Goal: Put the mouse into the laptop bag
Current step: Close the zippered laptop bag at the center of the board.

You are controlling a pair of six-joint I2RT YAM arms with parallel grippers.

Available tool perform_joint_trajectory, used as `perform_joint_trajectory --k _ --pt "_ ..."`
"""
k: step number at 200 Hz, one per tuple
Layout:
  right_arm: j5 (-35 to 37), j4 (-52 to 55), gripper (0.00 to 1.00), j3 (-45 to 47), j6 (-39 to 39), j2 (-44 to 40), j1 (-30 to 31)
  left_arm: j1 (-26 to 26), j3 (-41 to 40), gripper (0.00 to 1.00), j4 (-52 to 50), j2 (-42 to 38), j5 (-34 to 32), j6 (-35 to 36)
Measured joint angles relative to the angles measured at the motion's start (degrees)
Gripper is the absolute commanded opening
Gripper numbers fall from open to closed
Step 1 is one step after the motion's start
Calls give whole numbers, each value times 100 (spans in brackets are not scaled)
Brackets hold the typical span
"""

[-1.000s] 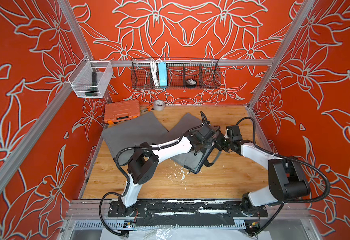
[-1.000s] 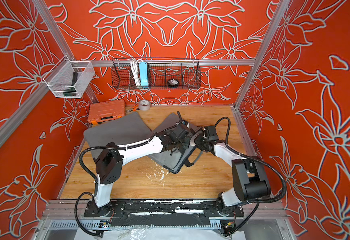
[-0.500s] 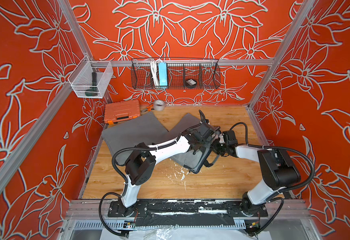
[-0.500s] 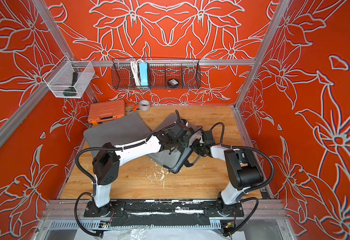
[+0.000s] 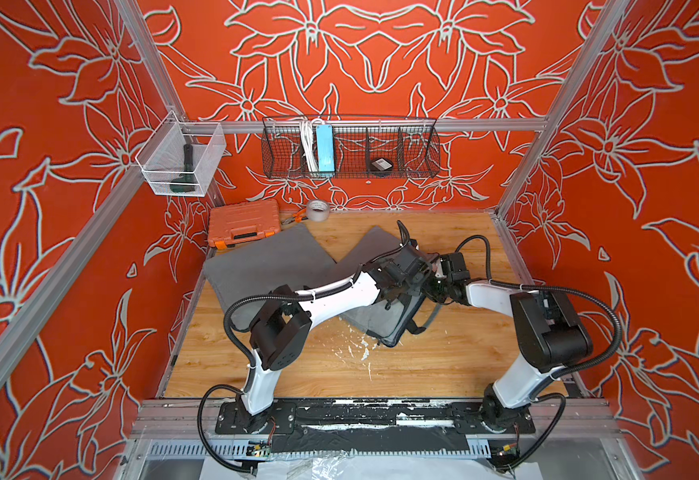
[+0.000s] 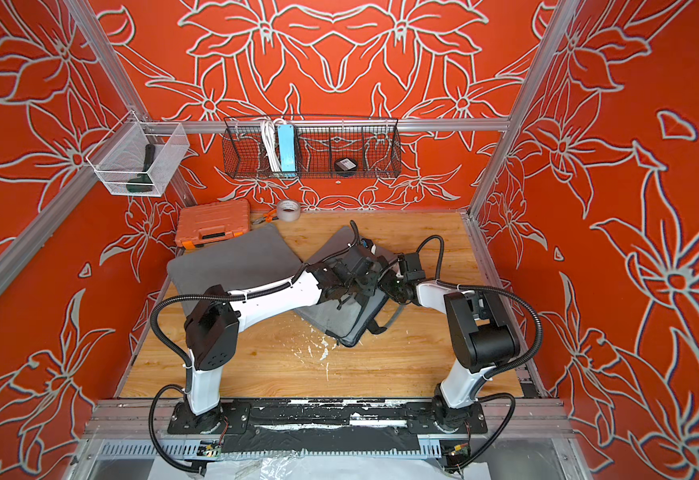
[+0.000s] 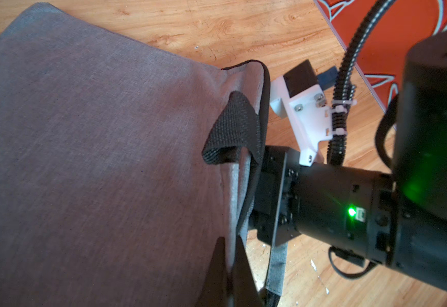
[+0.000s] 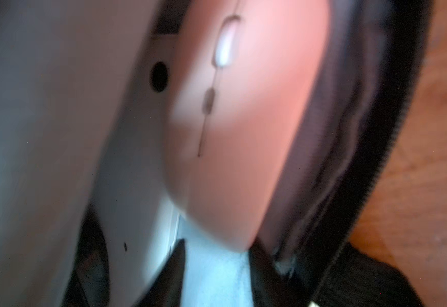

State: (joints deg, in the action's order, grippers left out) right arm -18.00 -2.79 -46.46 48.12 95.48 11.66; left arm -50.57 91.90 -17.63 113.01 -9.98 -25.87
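The grey laptop bag (image 5: pixel 364 322) (image 6: pixel 333 318) lies on the wooden table, its zipped mouth facing my right arm. My left gripper (image 7: pixel 230 255) (image 5: pixel 403 291) is shut on the edge of the bag's upper flap (image 7: pixel 97 159) and holds it up. In the right wrist view the pink mouse (image 8: pixel 243 119) lies inside the bag against the dark lining, just past my right gripper (image 8: pixel 217 256). That gripper is open, with pale lining showing between its fingers. In both top views the right gripper (image 5: pixel 435 286) (image 6: pixel 389 286) sits at the bag's mouth, and the mouse is hidden there.
A second grey sleeve (image 5: pixel 264 266) lies to the left, partly under my left arm. An orange tool case (image 5: pixel 243 222) and a tape roll (image 5: pixel 317 210) sit at the back edge. A wire basket (image 5: pixel 349 149) and a clear bin (image 5: pixel 181 160) hang on the walls.
My right arm has reached further toward the bag's mouth and its jaws have parted. The left gripper has kept its hold on the flap.
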Motion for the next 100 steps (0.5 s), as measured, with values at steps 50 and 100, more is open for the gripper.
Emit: perform_joint_trajectory --k 50,100 --pt "382 581 68 826 -2 -1495 -9 35 -1574 64 667 -1259 -472 -199" --pt "911 1292 74 1720 116 -3593 365 461 -4260 87 1858 -4039 -1399 -1462"
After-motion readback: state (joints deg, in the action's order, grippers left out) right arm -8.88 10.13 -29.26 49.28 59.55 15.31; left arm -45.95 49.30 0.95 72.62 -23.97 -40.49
